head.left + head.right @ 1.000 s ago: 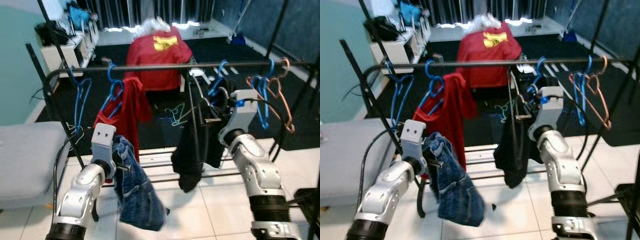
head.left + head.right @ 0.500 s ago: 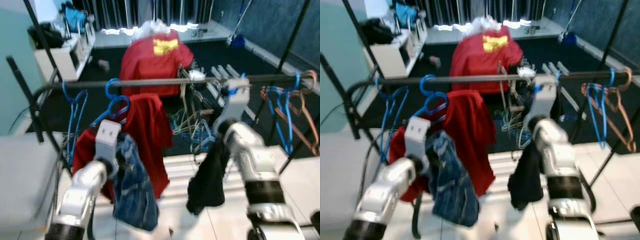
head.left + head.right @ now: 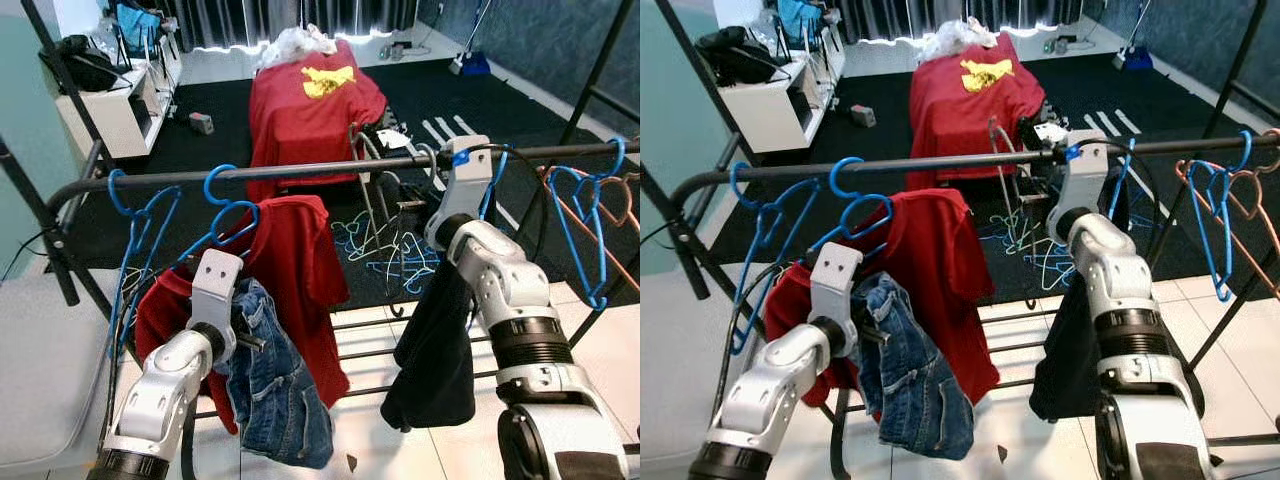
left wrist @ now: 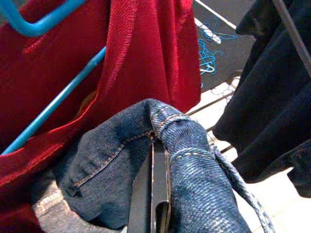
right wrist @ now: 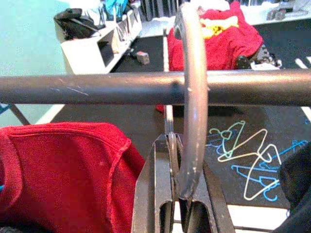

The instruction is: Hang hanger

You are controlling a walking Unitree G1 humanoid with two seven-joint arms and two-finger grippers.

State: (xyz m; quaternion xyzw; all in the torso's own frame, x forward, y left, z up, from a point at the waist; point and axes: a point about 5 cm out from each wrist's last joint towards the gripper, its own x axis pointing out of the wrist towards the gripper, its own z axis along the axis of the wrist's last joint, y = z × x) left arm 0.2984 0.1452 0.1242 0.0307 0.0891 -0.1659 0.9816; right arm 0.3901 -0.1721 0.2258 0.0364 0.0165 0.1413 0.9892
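My right fingers (image 5: 177, 170) are pinched shut on the grey metal hanger hook (image 5: 189, 97), which loops over the black horizontal clothes rail (image 3: 300, 170); a black garment (image 3: 440, 340) hangs below the rail from a separate blue hanger. My left fingers (image 4: 153, 194) are closed on one pair of blue denim jeans (image 3: 270, 385), below the rail. Behind them one red T-shirt (image 3: 300, 270) hangs from the rail on a blue hanger (image 3: 225, 205). One more empty blue hanger (image 3: 135, 215) hangs left of it.

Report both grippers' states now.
Left gripper: shut on jeans.
Right gripper: shut on hanger hook, which is over the rail.
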